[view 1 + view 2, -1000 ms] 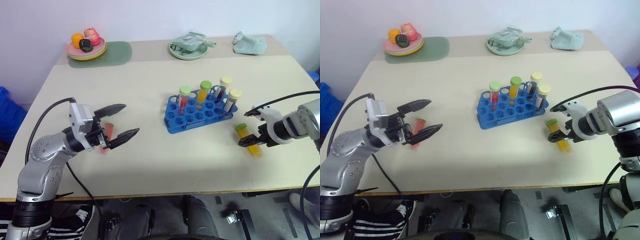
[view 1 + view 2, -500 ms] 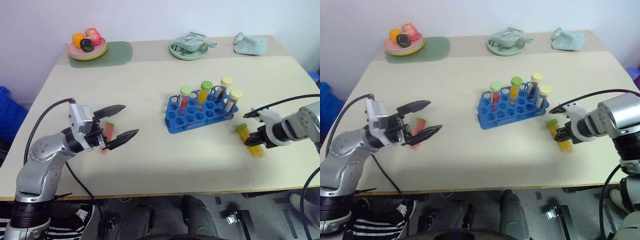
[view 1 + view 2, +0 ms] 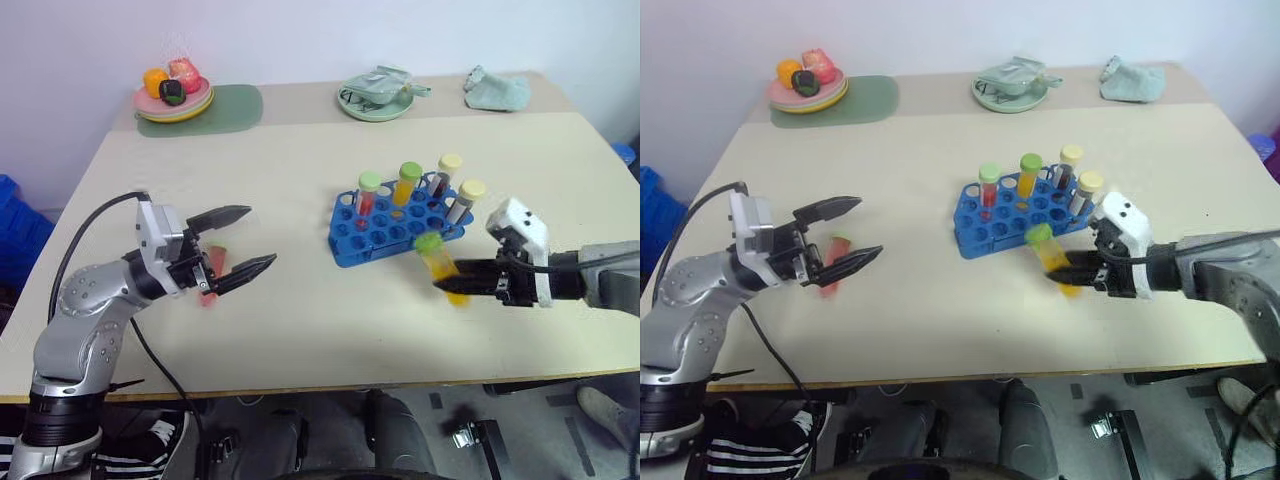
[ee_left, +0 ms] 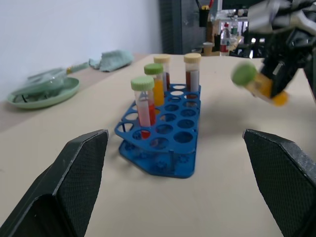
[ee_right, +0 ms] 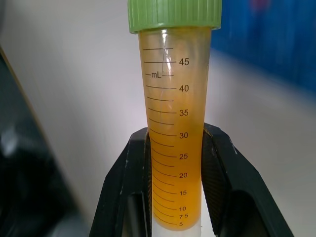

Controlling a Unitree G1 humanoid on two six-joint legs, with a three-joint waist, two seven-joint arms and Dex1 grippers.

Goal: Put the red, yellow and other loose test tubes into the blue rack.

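Observation:
My right gripper (image 3: 453, 288) is shut on the yellow test tube (image 3: 441, 268). The tube has a green cap and hangs tilted above the table, just in front of the blue rack (image 3: 362, 238). In the right wrist view the yellow test tube (image 5: 173, 123) stands between the two black fingers (image 5: 123, 187). Several capped tubes stand in the rack's back rows. The red test tube (image 3: 212, 273) lies on the table at the left. My left gripper (image 3: 257, 240) hovers open over it without touching.
At the back of the table stand a plate of toy food (image 3: 172, 100) on a green mat, a pale green plate (image 3: 378, 102) holding a cloth, and another cloth (image 3: 497, 88). The table's front edge runs well clear of both grippers.
My right gripper shut on the yellow tube lying at the right, lifted it off the table and carried it left to the rack's front. The left arm stayed still.

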